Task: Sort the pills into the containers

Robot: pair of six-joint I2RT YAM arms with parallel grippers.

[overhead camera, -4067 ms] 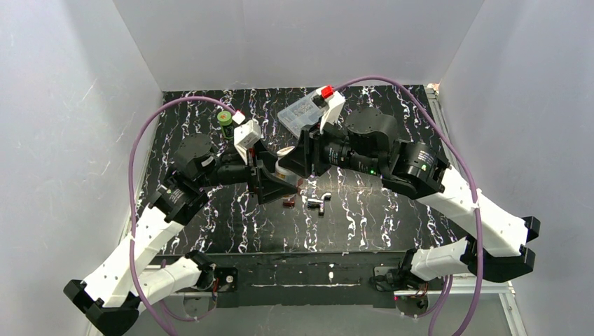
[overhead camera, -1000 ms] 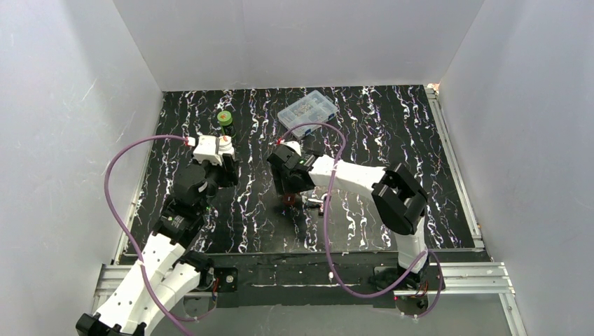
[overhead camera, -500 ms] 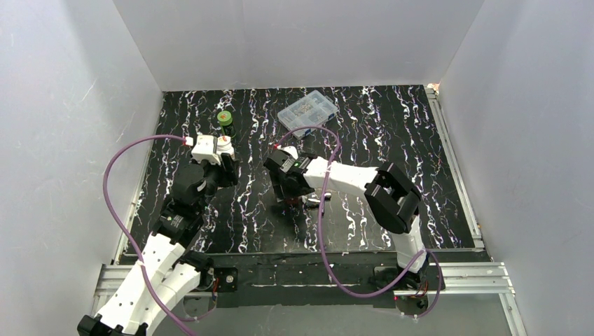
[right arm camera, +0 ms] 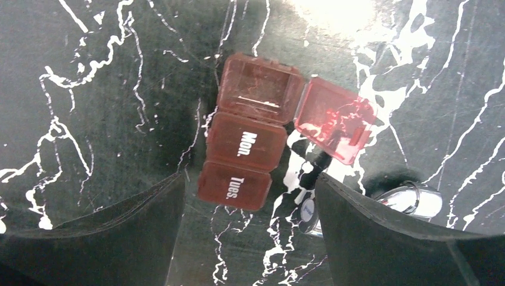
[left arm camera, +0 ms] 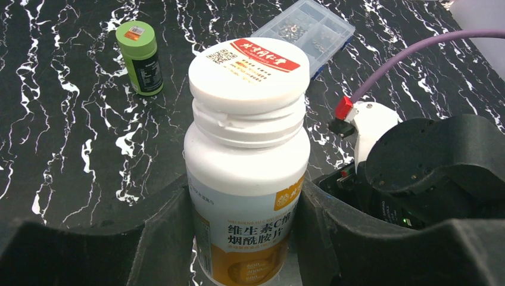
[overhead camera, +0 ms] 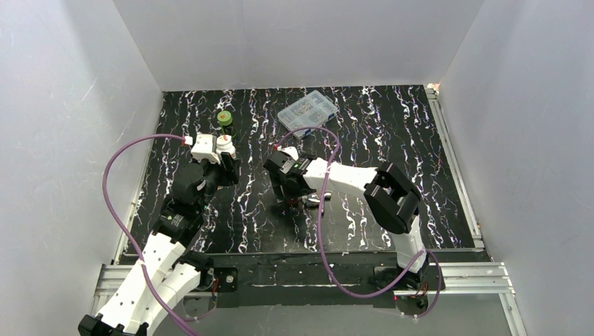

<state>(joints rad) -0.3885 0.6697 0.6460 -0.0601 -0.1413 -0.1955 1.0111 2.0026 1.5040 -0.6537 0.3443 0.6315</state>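
Left gripper clamped around white pill bottle, bottle upright, cap on, red label on top. Right gripper hangs low over table, jaws spread wide, nothing held. Dark red pill case lies flat on table near centre, between right fingers, not touching either. End compartment lid flipped open; next two lids read "Mon." and "Tues.". Silver metal piece just beside case. Green bottle and clear compartment box stand farther back.
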